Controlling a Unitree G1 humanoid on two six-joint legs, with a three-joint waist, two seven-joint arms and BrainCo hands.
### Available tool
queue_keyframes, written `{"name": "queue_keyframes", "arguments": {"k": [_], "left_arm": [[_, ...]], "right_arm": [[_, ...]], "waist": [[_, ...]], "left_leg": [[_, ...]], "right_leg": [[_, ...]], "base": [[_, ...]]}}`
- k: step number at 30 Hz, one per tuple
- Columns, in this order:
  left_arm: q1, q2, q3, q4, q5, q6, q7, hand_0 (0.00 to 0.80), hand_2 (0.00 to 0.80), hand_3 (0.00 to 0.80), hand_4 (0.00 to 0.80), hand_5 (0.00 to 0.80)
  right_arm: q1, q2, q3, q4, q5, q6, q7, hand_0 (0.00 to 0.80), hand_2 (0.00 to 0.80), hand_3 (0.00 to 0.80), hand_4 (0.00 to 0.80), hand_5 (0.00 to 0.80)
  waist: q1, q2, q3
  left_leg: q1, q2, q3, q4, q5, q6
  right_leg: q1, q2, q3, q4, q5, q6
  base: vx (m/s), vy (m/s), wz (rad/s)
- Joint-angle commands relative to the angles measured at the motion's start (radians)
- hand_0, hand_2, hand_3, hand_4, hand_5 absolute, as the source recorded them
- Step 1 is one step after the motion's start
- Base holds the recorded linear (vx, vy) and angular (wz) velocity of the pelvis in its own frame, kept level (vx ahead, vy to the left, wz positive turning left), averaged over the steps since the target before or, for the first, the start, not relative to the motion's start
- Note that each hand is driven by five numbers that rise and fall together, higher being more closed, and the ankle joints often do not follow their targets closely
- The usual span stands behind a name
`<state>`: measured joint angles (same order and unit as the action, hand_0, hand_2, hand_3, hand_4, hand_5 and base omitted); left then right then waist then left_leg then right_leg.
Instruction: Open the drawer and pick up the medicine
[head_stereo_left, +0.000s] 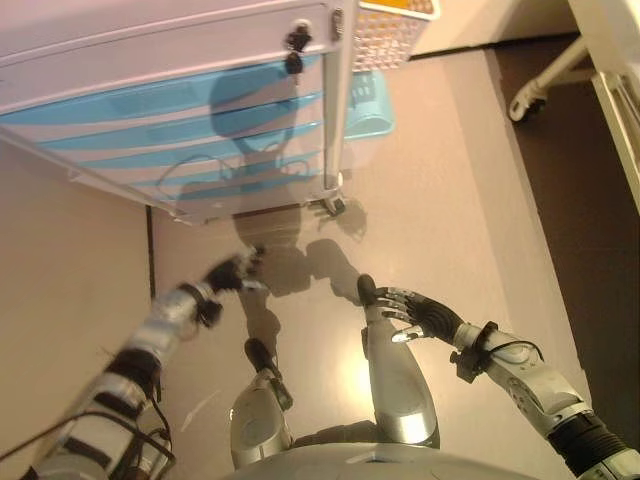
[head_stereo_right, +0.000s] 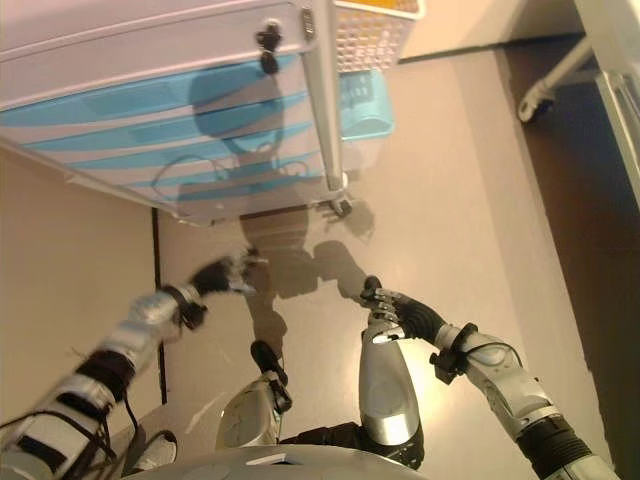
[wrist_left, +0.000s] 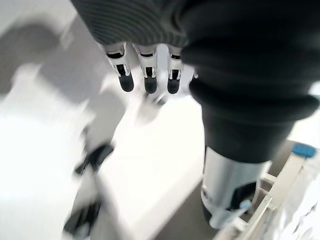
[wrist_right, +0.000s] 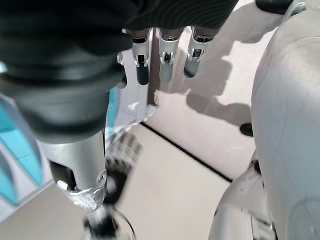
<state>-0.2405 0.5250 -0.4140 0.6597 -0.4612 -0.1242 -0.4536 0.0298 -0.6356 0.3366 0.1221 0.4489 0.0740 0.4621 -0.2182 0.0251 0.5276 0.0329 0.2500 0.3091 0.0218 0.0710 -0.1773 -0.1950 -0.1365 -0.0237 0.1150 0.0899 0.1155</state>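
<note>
A white cabinet (head_stereo_left: 150, 60) on castors stands ahead, with several blue drawers (head_stereo_left: 200, 130) stacked in its front, all pushed in. A dark key (head_stereo_left: 296, 45) hangs in a lock on its white top front. No medicine shows in any view. My left hand (head_stereo_left: 232, 272) hangs below the cabinet's lower edge, apart from it, fingers (wrist_left: 146, 75) relaxed and holding nothing. My right hand (head_stereo_left: 415, 310) is low on the right over the floor, also open and empty, with straight fingers (wrist_right: 167, 62).
A white mesh basket (head_stereo_left: 390, 35) and a pale blue bin (head_stereo_left: 368, 105) stand to the right of the cabinet. A white frame on castors (head_stereo_left: 560, 75) is at the far right. A dark floor strip (head_stereo_left: 590, 200) runs along the right side.
</note>
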Motion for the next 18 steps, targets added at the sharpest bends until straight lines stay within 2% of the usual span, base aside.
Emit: {"name": "queue_keyframes", "arguments": {"k": [1, 6, 11, 18], "left_arm": [[0.101, -0.019, 0.049, -0.030, -0.054, 0.045, -0.068, 0.000, 0.000, 0.000, 0.000, 0.000], [0.213, -0.102, 0.061, -0.022, -0.111, 0.142, -0.128, 0.000, 0.000, 0.000, 0.000, 0.000], [0.296, -0.155, 0.084, 0.006, -0.170, 0.197, -0.167, 0.000, 0.000, 0.000, 0.000, 0.000], [0.367, -0.210, 0.127, 0.035, -0.262, 0.235, -0.182, 0.000, 0.000, 0.000, 0.000, 0.000]], "right_arm": [[0.032, 0.070, 0.029, 0.037, -0.020, 0.032, -0.036, 0.000, 0.000, 0.000, 0.000, 0.000], [0.041, 0.156, 0.046, 0.174, -0.005, 0.108, -0.062, 0.000, 0.000, 0.000, 0.000, 0.000], [0.053, 0.232, 0.054, 0.305, -0.027, 0.120, -0.052, 0.000, 0.000, 0.000, 0.000, 0.000], [0.045, 0.318, 0.051, 0.455, -0.034, 0.144, -0.007, 0.000, 0.000, 0.000, 0.000, 0.000]], "waist": [[0.041, -0.036, -0.147], [0.100, -0.023, -0.222], [0.155, -0.019, -0.294], [0.219, -0.020, -0.360]], "left_leg": [[-0.019, -0.054, 0.000, 0.086, -0.052, 0.067], [0.010, -0.076, -0.052, -0.009, -0.022, 0.064], [0.033, -0.090, -0.091, -0.047, -0.013, 0.063], [0.071, -0.099, -0.113, -0.075, -0.018, 0.067]], "right_leg": [[0.041, -0.023, -0.036, -0.049, -0.006, -0.001], [0.114, -0.032, -0.095, -0.093, -0.002, 0.005], [0.180, -0.046, -0.152, -0.137, 0.002, 0.013], [0.258, -0.055, -0.214, -0.191, 0.011, 0.025]], "base": [[-0.029, -0.012, 0.32], [0.044, 0.028, 0.37], [0.042, 0.036, 0.33], [0.026, 0.042, 0.20]]}}
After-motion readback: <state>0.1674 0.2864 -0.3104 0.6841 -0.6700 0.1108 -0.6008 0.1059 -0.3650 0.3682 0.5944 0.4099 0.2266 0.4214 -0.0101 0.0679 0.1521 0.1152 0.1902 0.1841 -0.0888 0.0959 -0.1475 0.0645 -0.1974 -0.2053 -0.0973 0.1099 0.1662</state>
